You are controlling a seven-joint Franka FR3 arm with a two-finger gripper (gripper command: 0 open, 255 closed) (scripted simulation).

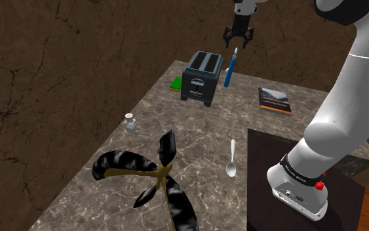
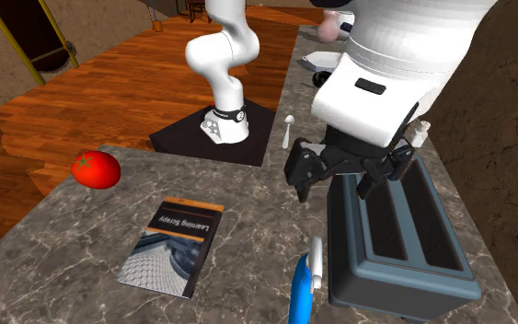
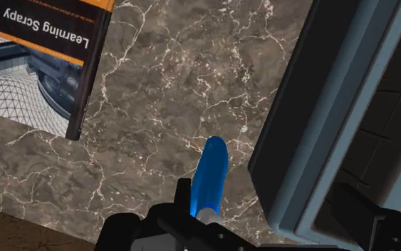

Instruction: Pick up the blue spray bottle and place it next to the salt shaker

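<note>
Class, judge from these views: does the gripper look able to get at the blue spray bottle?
Probably yes: the gripper hangs open above the spray bottle with nothing between, though the toaster close beside it leaves the fingers little room.

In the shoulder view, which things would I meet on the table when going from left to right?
Shaker → toaster → bottle → book. The spoon lies straight below the bottle in the picture, so it is left out.

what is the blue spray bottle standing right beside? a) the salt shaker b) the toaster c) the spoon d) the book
b: the blue spray bottle stands upright close beside the toaster, while the book lies farther off.
</note>
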